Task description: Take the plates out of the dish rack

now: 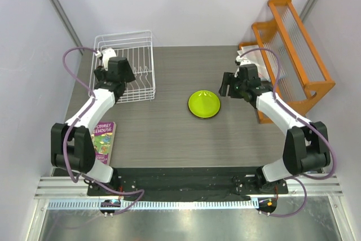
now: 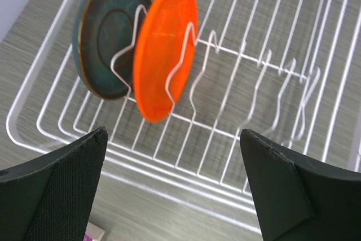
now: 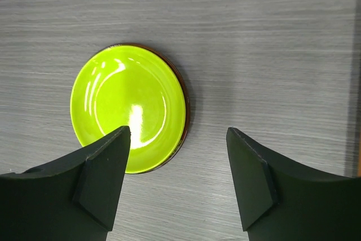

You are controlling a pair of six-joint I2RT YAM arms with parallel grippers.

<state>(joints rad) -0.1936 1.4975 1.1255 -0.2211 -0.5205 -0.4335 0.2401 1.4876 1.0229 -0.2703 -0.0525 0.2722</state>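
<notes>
Two plates left in the white wire dish rack (image 1: 144,38), both on edge in neighbouring slots at one end: orange plate (image 2: 158,38) and, just behind it, teal plate (image 2: 93,32) with a brownish rim; rest of the slots in the left wrist view are bare.

Lime green plate (image 3: 121,105) lies flat on the table (image 1: 169,134), mid-table, well apart from the rack; a dark red edge (image 3: 185,111) shows under its right side, so probably a red plate underneath, can't confirm more than the edge.

Left gripper (image 2: 175,196) hangs over the rack, jaws spread wide, nothing in them, orange plate nearest. Right gripper (image 3: 176,184) sits above and just beside the lime plate, jaws apart and empty, not touching it.

Handling, my read: small, light, rigid; glossy surface, so slippery between hard pads; would chip or crack if dropped or knocked on the wire. Best hold is the upper rim, one finger on each face, then lift straight up out of the slot so the rim doesn't snag the wire dividers. Orange first; it stands in front of the teal one and there's little gap between the two for a finger.

Orange wooden rack (image 1: 293,55) on the right and a book (image 1: 103,139) by the left arm are not involved.
</notes>
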